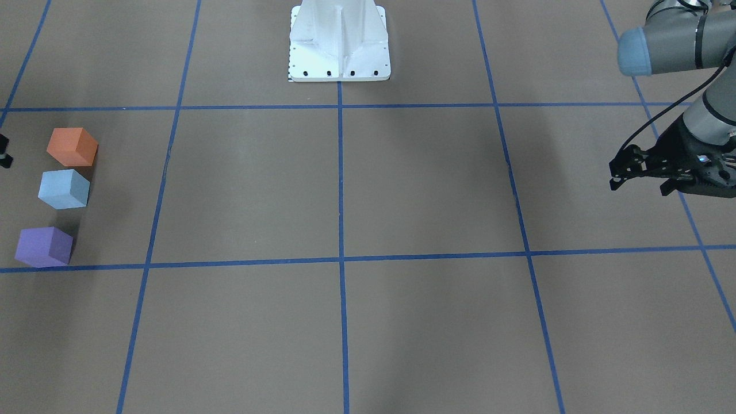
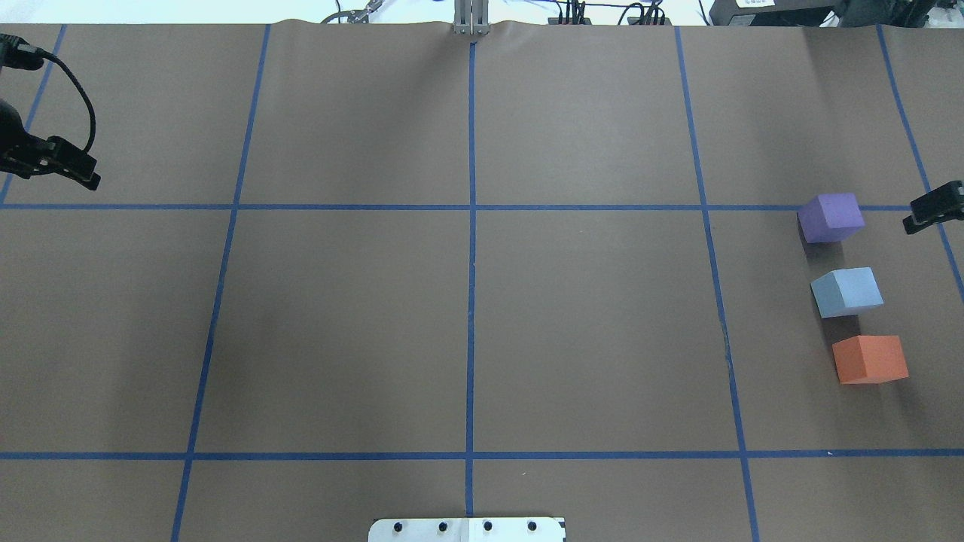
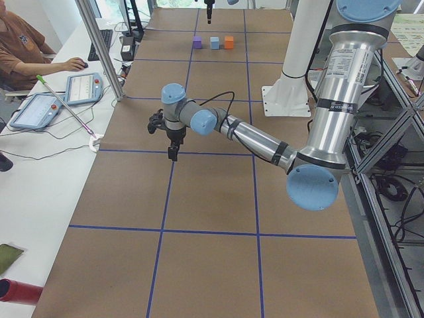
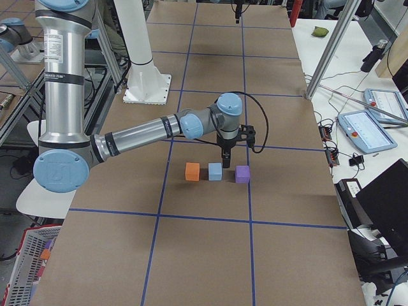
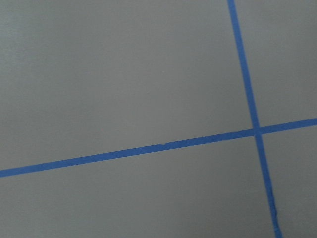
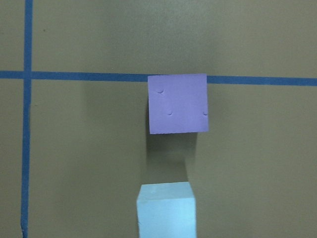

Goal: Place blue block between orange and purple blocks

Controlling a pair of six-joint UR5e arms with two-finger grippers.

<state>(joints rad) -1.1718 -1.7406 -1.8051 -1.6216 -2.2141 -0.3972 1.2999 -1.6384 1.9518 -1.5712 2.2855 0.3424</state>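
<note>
The blue block (image 2: 846, 291) sits on the table in a row between the purple block (image 2: 830, 217) and the orange block (image 2: 870, 359), apart from both. The row also shows in the front view: orange (image 1: 72, 146), blue (image 1: 64, 188), purple (image 1: 44, 246). My right gripper (image 2: 922, 218) hovers just beyond the purple block at the view's right edge, holding nothing; it is open. Its wrist view shows the purple block (image 6: 178, 103) and the blue block (image 6: 166, 209) below it. My left gripper (image 1: 641, 185) is open and empty, far across the table.
The robot's white base (image 1: 339, 43) stands at the middle of the near edge. Blue tape lines (image 2: 471, 226) divide the brown table into a grid. An operator (image 3: 26, 46) and tablets (image 3: 83, 87) are at the side bench.
</note>
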